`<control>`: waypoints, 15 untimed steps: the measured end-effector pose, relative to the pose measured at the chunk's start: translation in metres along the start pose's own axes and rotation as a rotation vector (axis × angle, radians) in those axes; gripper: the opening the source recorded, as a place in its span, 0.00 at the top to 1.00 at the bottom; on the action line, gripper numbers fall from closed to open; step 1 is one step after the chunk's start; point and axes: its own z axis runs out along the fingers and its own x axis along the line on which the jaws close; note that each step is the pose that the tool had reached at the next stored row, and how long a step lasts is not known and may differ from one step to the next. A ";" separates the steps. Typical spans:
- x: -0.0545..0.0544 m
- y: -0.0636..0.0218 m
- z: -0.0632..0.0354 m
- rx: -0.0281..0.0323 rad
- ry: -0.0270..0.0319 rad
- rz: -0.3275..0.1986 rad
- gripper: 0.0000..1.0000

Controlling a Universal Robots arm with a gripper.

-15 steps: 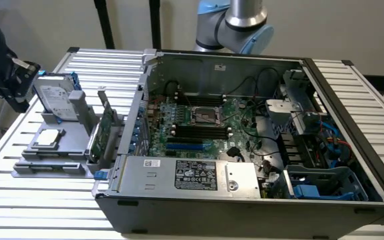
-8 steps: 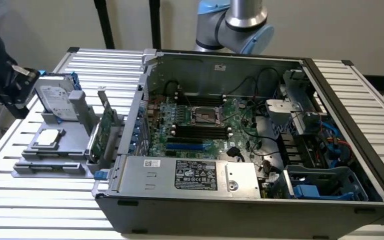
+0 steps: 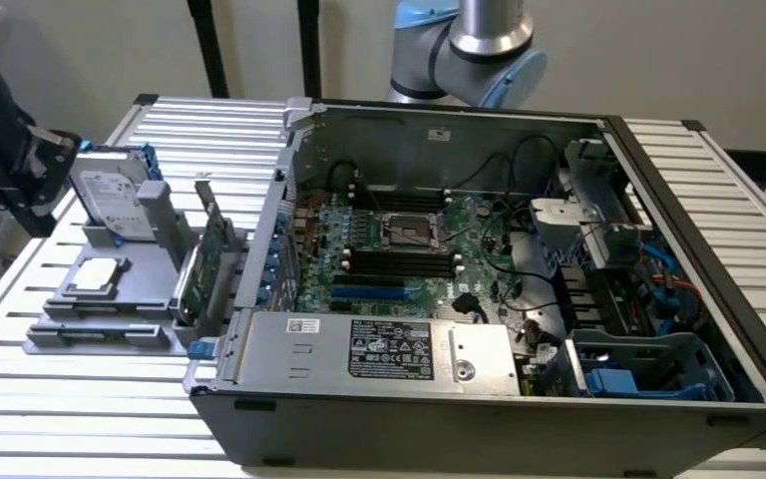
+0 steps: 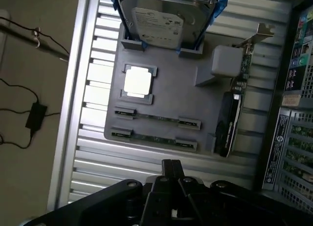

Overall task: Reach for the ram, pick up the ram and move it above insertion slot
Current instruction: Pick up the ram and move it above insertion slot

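While the claw (image 4: pixel 171 163) hangs over the counter (image 4: pixel 93 152), just short of the grey tray (image 4: pixel 166 96), I judge the reach to be the step in hand, since nothing is lifted yet. Its tips are drawn together with nothing between them.

The ram (image 4: pixel 154 138) sits in the tray row nearest the claw, with a small clip at each end. A second stick (image 4: pixel 156 117) runs parallel just beyond it. Both are well apart from the computer case (image 3: pixel 490 399).

To my eye, the grasp calls for the claw to part first and square up across the stick's thin edge, midway between the clips, so that it does not catch the neighbour.

Several things are hard to read. The processor (image 4: pixel 138 81) glares white. The hard drive (image 4: pixel 161 18) is cut off by the frame, and the expansion card (image 4: pixel 230 123) is dark along its length. I cannot tell whether the ram stands on edge or lies flat. In the exterior view I take the insertion slot (image 3: pixel 403 261) to be among the dark bars on the board, but I cannot tell which one is free.
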 end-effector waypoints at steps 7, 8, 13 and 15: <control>0.000 0.0000 0.0000 0.0000 0.0049 -0.128 0.89; 0.000 0.0000 0.0000 0.0000 0.0055 -0.146 0.89; 0.000 0.0000 0.0000 0.0001 0.0089 -0.236 0.89; 0.000 0.0000 0.0000 0.0001 0.0104 -0.273 0.89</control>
